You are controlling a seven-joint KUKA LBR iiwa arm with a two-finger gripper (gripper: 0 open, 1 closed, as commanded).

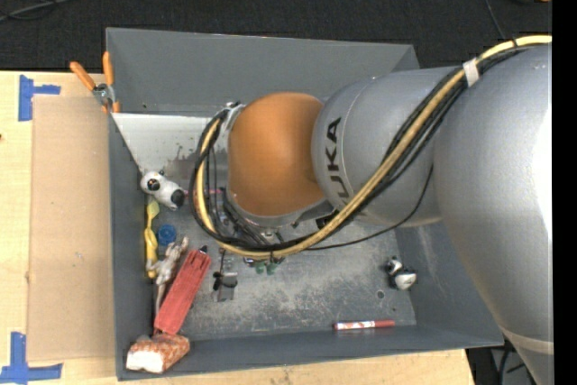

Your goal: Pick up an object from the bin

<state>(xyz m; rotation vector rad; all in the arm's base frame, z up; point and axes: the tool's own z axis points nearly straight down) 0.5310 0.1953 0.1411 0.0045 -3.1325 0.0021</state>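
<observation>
Arm (406,149) casing reads "UKA", first letter hidden. Gripper (224,278) hangs below the orange cover (270,149), just right of the red bar (183,288) by the bin's (270,59) left wall. Jaw state: can't tell. Red-white pen (364,325) lies near the front wall.

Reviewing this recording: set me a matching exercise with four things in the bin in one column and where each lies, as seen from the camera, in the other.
Things in the bin:
1. red flat bar
2. red-and-white pen
3. small black-and-white object
4. small silver-and-black part

Places:
A. near the right wall, on the bare floor
B. lower left, lying slantwise
C. by the left wall, upper part of the floor
D. along the bottom wall, right of the middle

Pairs: 1-B, 2-D, 3-C, 4-A.
</observation>
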